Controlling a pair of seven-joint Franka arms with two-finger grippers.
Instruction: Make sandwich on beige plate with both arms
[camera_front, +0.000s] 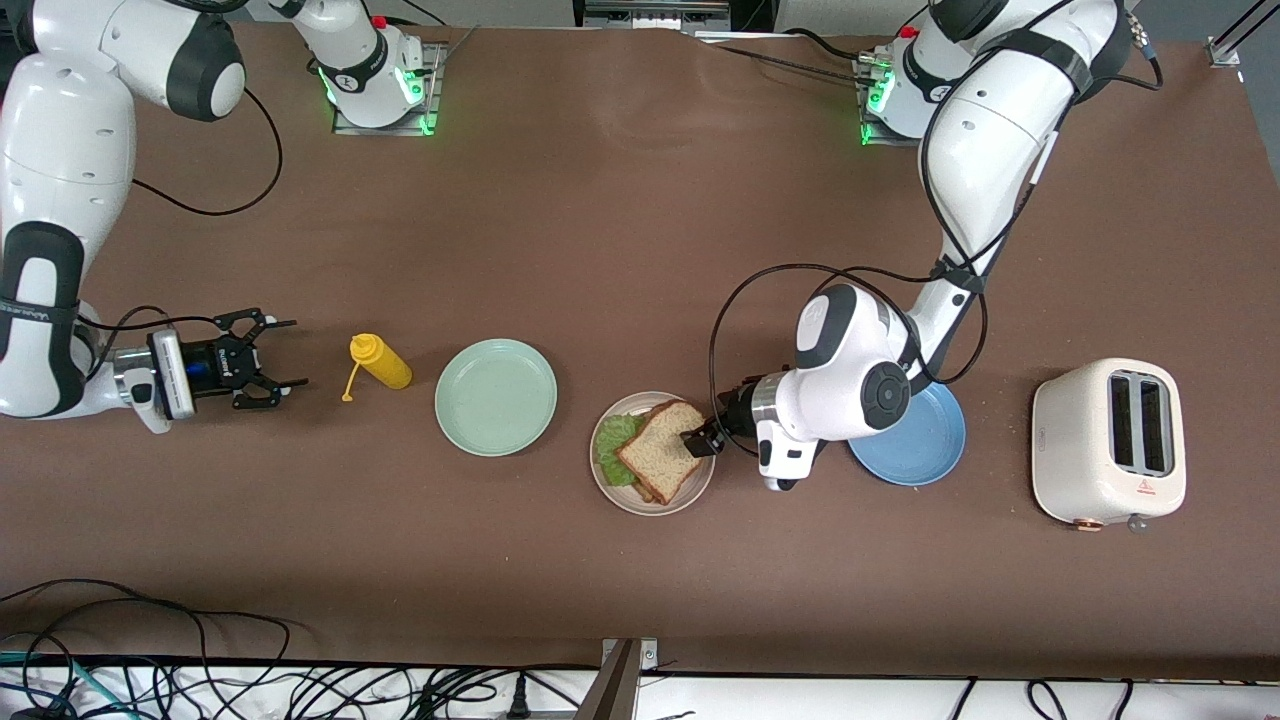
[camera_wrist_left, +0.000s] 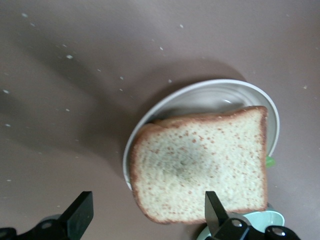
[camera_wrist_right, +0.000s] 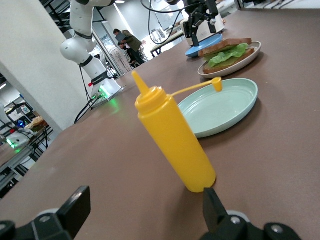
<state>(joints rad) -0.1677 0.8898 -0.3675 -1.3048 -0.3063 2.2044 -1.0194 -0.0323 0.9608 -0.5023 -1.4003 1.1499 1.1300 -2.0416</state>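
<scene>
Two glossy white arms (camera_front: 985, 130) with black joint bands, looping black cables and green-lit bases.

A wide, matte brown counter (camera_front: 620, 200) fills the front view, its surface flecked with pale crumbs in the left wrist view. Along its edge nearest the front camera, tangled black cables (camera_front: 200, 680) lie on a white floor strip. The right wrist view shows a white wall (camera_wrist_right: 30, 60) and a bright, cluttered lab room with black metal racks (camera_wrist_right: 60, 7).

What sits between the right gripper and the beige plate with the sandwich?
Front view: a yellow squeeze bottle, then a round mint-green plate, lie between the open right gripper and the beige plate.
</scene>
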